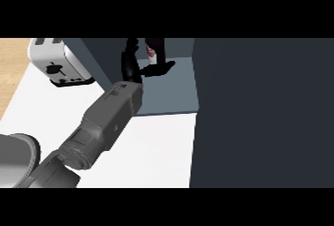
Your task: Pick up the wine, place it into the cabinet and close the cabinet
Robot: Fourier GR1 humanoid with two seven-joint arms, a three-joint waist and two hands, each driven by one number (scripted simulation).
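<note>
**Left hand spread beside the wine inside the open cabinet**

The left hand was inside the cabinet's open compartment. Its fingers were stretched out almost straight toward the back, and its thumb stuck out to the right, apart from them. The wine bottle stood in the angle between fingers and thumb, dark with a pale label marked in red. It was near the back of the compartment and only partly visible. Whether the hand touched the bottle could not be told.

The grey forearm ran back from the hand down to the view's lower left, crossing the front edge of the compartment's blue-grey floor. A broad dark panel of the cabinet filled the right side of the view. The white counter lay in front of the compartment. A white toaster stood on the counter to the left of the cabinet, with a strip of wooden floor beyond it. A grey rounded shape showed at the lower left edge.
</note>
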